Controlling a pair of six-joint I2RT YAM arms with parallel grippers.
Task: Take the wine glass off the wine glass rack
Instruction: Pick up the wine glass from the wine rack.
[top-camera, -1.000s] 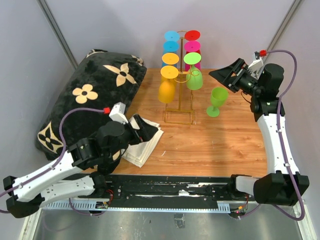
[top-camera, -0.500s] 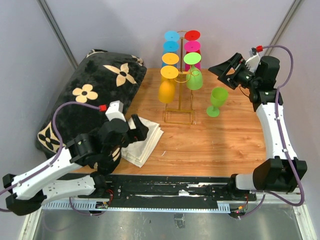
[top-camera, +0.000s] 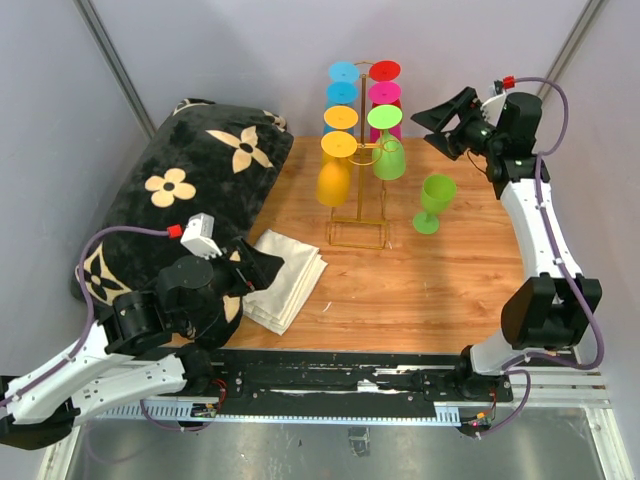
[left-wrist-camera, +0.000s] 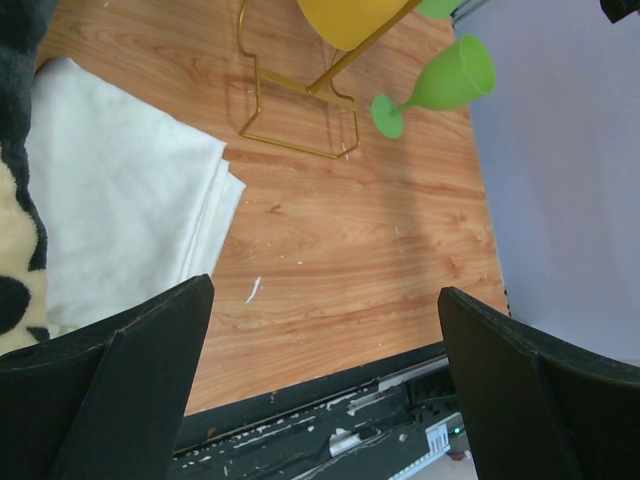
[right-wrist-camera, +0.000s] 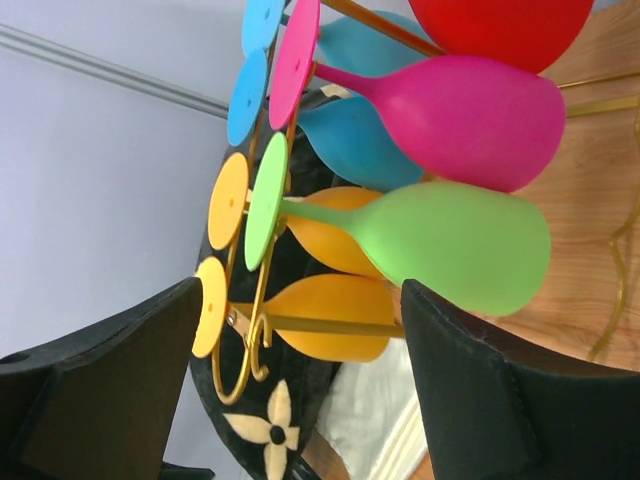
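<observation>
Right wrist: right claw (right-wrist-camera: 300, 290) spread wide, empty.

The wine glass rack (top-camera: 361, 200) stands at the middle back of the table (top-camera: 440, 280), with wine glasses (top-camera: 389, 158) hanging bowl-down on both its sides. Just right of the rack, apart from it, a single wine glass (top-camera: 436, 200) stands upright on the table. A folded cloth (top-camera: 285, 280) lies before the rack to the left. A cushion (top-camera: 190, 180) lies left of the cloth, over the table's left edge. My left gripper (top-camera: 268, 268) sits over the cloth's left edge; my right gripper (top-camera: 432, 128) hangs right of the rack's upper glasses.
</observation>
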